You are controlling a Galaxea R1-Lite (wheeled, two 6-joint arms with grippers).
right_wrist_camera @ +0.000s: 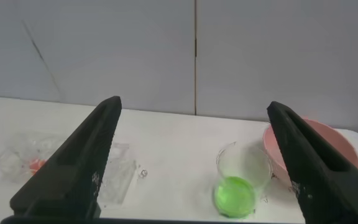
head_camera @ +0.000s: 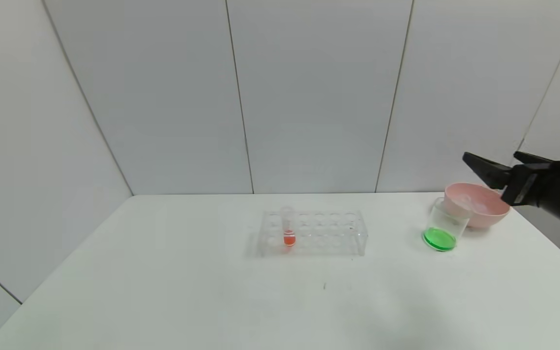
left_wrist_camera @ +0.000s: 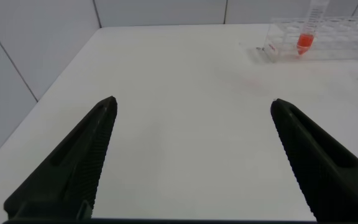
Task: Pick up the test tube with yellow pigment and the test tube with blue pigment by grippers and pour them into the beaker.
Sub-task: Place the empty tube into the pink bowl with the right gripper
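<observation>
The beaker (head_camera: 444,227) stands at the right of the table with green liquid in its base; it also shows in the right wrist view (right_wrist_camera: 241,180). No yellow tube or blue tube is in view. My right gripper (head_camera: 493,166) is open and empty, held in the air above and right of the pink bowl; in its own view (right_wrist_camera: 194,106) the beaker lies between the fingers, well below. My left gripper (left_wrist_camera: 194,102) is open and empty over bare table, out of the head view.
A clear multi-hole tube rack (head_camera: 313,232) stands mid-table with one orange-liquid tube (head_camera: 288,229) in its left end, also seen in the left wrist view (left_wrist_camera: 307,32). A pink bowl (head_camera: 477,204) sits right behind the beaker. The table's right edge is near.
</observation>
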